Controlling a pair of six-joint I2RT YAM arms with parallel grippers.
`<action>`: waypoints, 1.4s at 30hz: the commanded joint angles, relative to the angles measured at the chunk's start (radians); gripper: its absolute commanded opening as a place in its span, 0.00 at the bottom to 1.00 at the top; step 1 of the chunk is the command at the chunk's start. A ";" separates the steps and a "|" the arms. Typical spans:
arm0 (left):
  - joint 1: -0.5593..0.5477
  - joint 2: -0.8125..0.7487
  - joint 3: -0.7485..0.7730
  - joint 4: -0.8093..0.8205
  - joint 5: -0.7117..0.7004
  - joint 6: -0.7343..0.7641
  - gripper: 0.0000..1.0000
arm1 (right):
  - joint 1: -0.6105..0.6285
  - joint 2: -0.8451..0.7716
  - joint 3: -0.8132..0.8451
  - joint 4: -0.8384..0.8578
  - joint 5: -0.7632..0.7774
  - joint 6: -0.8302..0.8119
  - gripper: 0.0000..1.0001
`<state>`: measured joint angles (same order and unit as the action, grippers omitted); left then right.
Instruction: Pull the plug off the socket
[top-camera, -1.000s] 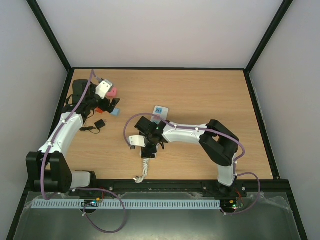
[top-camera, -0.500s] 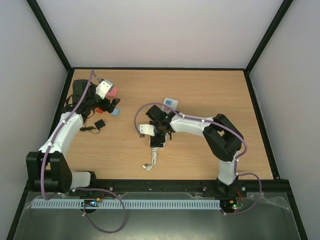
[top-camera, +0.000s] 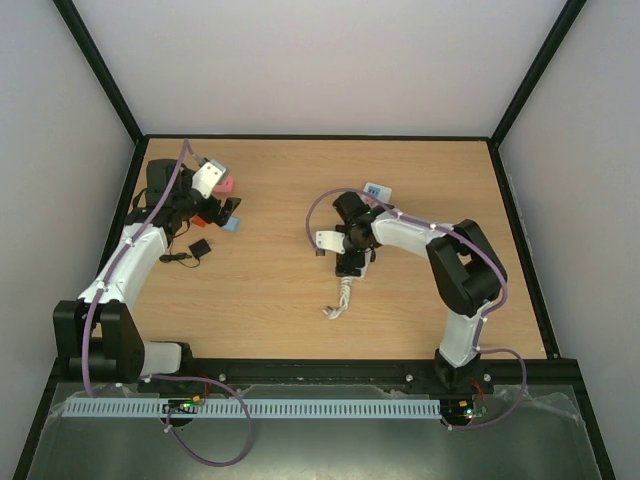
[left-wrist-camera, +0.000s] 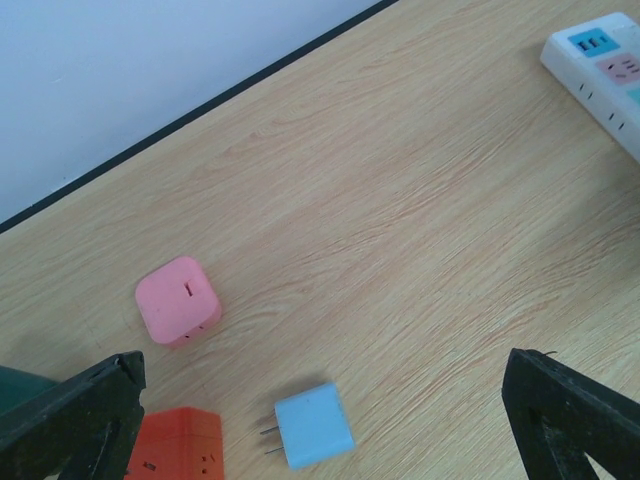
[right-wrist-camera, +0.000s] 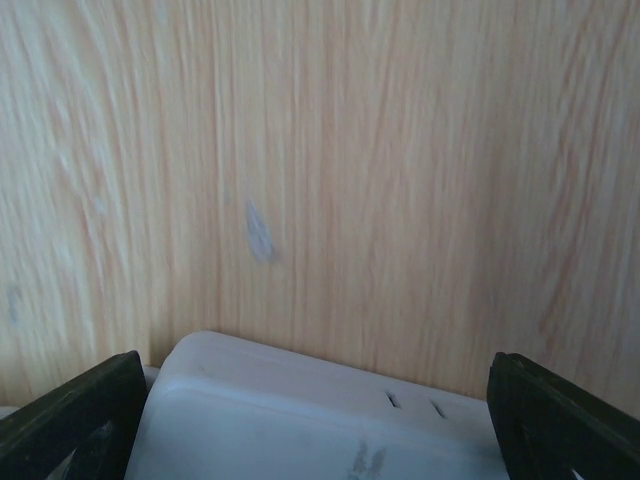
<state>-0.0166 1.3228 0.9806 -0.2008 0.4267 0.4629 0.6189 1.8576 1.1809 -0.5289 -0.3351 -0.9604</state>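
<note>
gripping socket (right-wrist-camera: 310, 425): right hand (right-wrist-camera: 318, 405) wrist view only, overhead arm-covered

We see a wooden table (top-camera: 420, 170) bearing a pink cube (left-wrist-camera: 178, 300), a 2-pronged blue plug (left-wrist-camera: 313, 425) and an orange cube (left-wrist-camera: 178, 445) close together at left. A black adapter (top-camera: 200, 248) lies nearby, and the socket (left-wrist-camera: 600, 65) sits mid-table with its white cord (top-camera: 340, 298) trailing.

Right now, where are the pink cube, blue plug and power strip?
pink cube (left-wrist-camera: 178, 300): left wrist view, top face.
blue plug (left-wrist-camera: 314, 427): left wrist view, body.
power strip (left-wrist-camera: 612, 62): left wrist view, top surface.
</note>
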 joint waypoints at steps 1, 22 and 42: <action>0.004 0.006 0.019 0.001 0.021 -0.005 1.00 | -0.089 -0.009 -0.063 -0.161 0.056 -0.128 0.91; 0.003 0.016 0.016 0.000 0.033 -0.004 1.00 | -0.451 -0.088 -0.153 -0.221 0.238 -0.430 0.91; 0.004 0.032 0.073 -0.025 -0.007 -0.012 1.00 | -0.472 -0.179 0.099 -0.329 0.004 -0.334 0.94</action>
<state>-0.0166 1.3392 0.9939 -0.2077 0.4305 0.4557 0.1505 1.7302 1.2198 -0.7937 -0.2661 -1.3247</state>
